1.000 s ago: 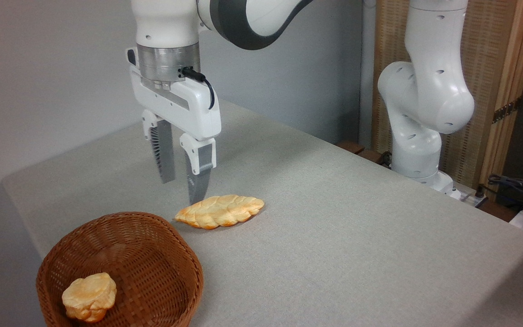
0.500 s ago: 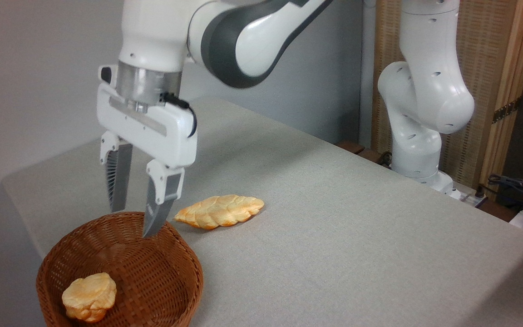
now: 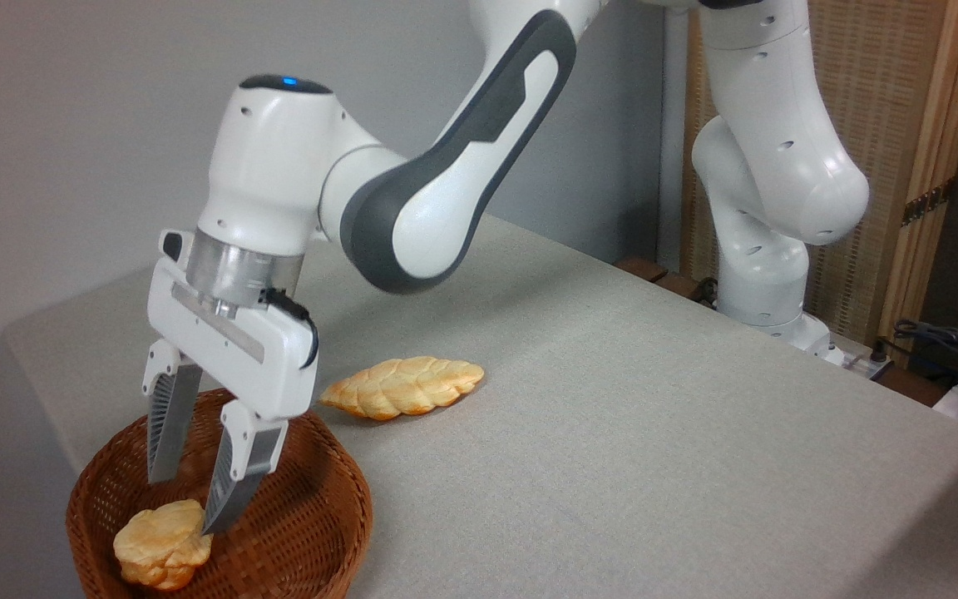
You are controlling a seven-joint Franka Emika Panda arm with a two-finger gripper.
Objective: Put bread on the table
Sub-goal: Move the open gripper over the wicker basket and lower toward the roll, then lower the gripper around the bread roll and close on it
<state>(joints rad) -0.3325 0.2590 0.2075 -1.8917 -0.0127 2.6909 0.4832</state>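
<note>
Bread: the bread (image 3: pixel 162 543) lay low in the near left of the wicker basket (image 3: pixel 313 532), a small lumpy bun resting against the woven wall.
Gripper: my gripper (image 3: pixel 188 502) hung inside the basket with its jaws spread, empty, tilted a little, the tips just above and behind the bun; I could not tell whether the right finger (image 3: pixel 238 487) touched its top.
Basket risk: the bun sat close to the wall, so I judged that my left finger (image 3: pixel 167 433) might catch the weave on the way down and drag or tip the light basket, which stood near the table's front edge.
Grip risk: the bun's rounded, uneven crust gave poor faces to press on; I judged that closing off-centre might squeeze it out sideways or pinch only a flake.
Lift risk: coming up at this tilt, I might knock the bun on the rim and drop it back in.
Braided loaf: the long loaf (image 3: pixel 402 386) lay on the table (image 3: pixel 654 433) just beyond the basket, apart from it; I judged it a spot to avoid when setting down.
Farther back: bare cloth stretched to my base (image 3: pixel 766 308) at the far right.
</note>
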